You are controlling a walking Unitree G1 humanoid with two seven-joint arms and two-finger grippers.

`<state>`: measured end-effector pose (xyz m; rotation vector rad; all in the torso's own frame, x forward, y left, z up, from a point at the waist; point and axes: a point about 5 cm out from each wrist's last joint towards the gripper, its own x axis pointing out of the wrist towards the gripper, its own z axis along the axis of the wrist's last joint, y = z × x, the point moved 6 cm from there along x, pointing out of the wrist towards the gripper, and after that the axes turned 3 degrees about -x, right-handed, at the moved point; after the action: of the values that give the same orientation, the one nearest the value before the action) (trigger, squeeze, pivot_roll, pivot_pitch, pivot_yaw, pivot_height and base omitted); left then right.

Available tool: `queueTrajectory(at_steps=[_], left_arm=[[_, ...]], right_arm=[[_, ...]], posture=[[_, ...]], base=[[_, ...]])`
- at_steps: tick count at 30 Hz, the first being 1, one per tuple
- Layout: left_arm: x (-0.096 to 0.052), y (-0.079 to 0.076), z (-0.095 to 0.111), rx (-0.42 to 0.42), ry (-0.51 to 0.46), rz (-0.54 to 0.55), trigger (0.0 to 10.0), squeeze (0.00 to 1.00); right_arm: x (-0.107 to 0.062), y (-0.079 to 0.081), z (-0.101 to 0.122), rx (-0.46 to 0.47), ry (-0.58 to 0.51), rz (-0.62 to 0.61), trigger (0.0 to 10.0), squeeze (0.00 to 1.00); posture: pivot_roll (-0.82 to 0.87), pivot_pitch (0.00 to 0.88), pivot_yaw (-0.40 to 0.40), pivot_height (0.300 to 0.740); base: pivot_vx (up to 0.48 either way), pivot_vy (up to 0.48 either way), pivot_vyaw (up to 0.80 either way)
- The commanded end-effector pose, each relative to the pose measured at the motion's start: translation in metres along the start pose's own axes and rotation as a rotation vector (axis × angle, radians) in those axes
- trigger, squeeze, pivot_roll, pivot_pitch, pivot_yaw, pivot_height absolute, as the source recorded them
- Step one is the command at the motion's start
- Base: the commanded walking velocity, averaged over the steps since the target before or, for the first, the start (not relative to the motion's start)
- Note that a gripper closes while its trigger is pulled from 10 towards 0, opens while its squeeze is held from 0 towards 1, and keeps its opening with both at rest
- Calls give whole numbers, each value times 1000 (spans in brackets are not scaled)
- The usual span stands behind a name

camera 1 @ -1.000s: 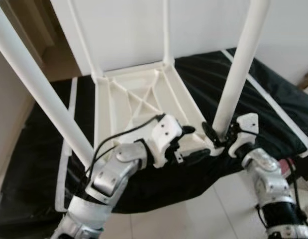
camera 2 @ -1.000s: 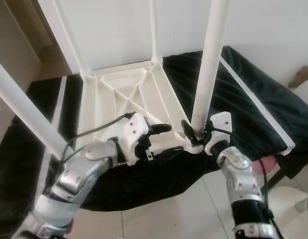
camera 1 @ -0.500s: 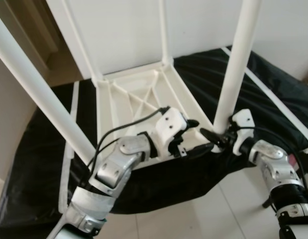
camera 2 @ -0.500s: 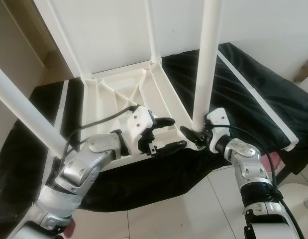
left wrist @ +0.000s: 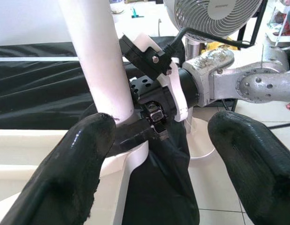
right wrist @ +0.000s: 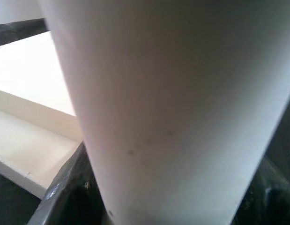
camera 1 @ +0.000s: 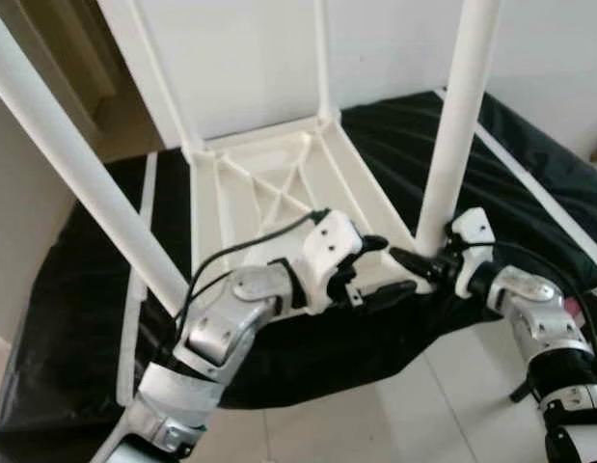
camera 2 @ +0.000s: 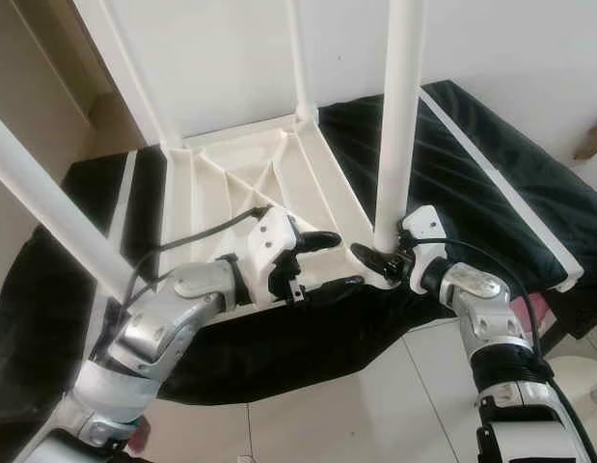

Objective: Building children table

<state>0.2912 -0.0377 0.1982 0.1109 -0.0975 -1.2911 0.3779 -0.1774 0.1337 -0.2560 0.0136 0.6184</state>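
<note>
Three table legs (camera 1: 459,116) run off the top edge, the near-left one off the left edge. Right gripper (camera 2: 380,258): far finger hidden behind the near-right leg.

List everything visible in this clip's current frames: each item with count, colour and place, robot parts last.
White plastic table top: one, upside down on the black sheet, ribbed underside up.
White round table legs: four, standing up from the top's corners; two near, two far.
Black sheet with white stripes: one, spread under the table top.
Grey fan: one, standing on the floor past the sheet's edge.
Pale tiled floor: in front of the sheet.
White wall: behind the table.
Left hand: black fingers open, at the top's near edge.
Right hand: closed around the near right leg's base.
</note>
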Motion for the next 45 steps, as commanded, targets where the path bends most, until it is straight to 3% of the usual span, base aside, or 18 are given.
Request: queueTrajectory(at_steps=[1, 2, 3, 4, 6, 7, 10, 11, 13, 19, 22, 26, 33, 34, 35, 45], left_arm=[[-2, -11, 0, -6, 4, -99, 10000, 0], [-2, -11, -1, -8, 2, -98, 10000, 0], [0, -11, 0, -15, -4, -97, 10000, 0], [0, -11, 0, -15, -4, -97, 10000, 0], [4, -14, 1, -29, -20, -101, 10000, 0], [5, -14, 2, -30, -25, -99, 10000, 0], [5, -14, 2, -30, -30, -95, 10000, 0], [6, -10, 5, -43, -49, -79, 10000, 0], [7, -7, 6, -46, -54, -70, 10000, 0], [8, -5, 6, -41, -61, -42, 10000, 0], [2, 0, 12, -39, -81, 2, 10000, 0], [-6, 9, 6, -19, -61, 50, 10000, 0], [-11, 30, 2, 19, -53, 164, 10000, 0], [-12, 31, 4, 18, -64, 171, 10000, 0], [-14, 32, 6, 14, -73, 175, 10000, 0], [-26, 37, 8, 39, -82, 228, 10000, 0]], right_arm=[[3, 9, -6, 5, 18, -22, 10000, 0], [3, 11, -7, 27, 14, -51, 10000, 0], [4, 2, -7, 73, -2, -168, 10000, 0], [4, 2, -7, 73, -2, -168, 10000, 0], [-1, -9, -9, 131, -27, -421, 10000, 0], [-2, -8, -9, 178, -39, -478, 10000, 0], [-3, -6, -10, 241, -49, -528, 10000, 0], [-2, -1, -10, 282, -49, -633, 10000, 0], [0, 2, -9, 293, -46, -676, 10000, 0], [6, 17, -13, 305, 15, -755, 10000, 0], [13, 37, -1, 271, -8, -758, 10000, 0], [22, 51, 5, 255, -13, -736, 10000, 0], [28, 48, 17, 190, -57, -672, 10000, 0], [26, 46, 19, 193, -67, -672, 10000, 537], [25, 44, 20, 196, -79, -662, 10000, 1000], [11, 44, 32, 196, -164, -571, 10000, 1000]], posture=[[-79, 22, 111, 740], [-79, 22, 111, 740], [-87, 22, 110, 740], [-87, 22, 110, 740], [-94, 21, 101, 740], [-98, 16, 94, 740], [-100, 17, 88, 740], [-109, 19, 81, 740], [-111, 16, 75, 740], [-88, 2, 48, 740], [-29, 0, 15, 740], [-5, 0, -13, 740], [-4, 0, -19, 740], [3, 0, -28, 740], [7, 0, -33, 740], [23, 0, -48, 740]], base=[[0, 0, 0], [0, 0, 0], [0, 0, 0], [0, 0, 0], [0, 0, 0], [0, 0, 0], [0, 0, 0], [0, 0, 0], [0, 0, 0], [0, 0, 0], [0, 0, 0], [0, 0, 0], [0, 0, 0], [0, 0, 0], [0, 0, 0], [0, 0, 0]])
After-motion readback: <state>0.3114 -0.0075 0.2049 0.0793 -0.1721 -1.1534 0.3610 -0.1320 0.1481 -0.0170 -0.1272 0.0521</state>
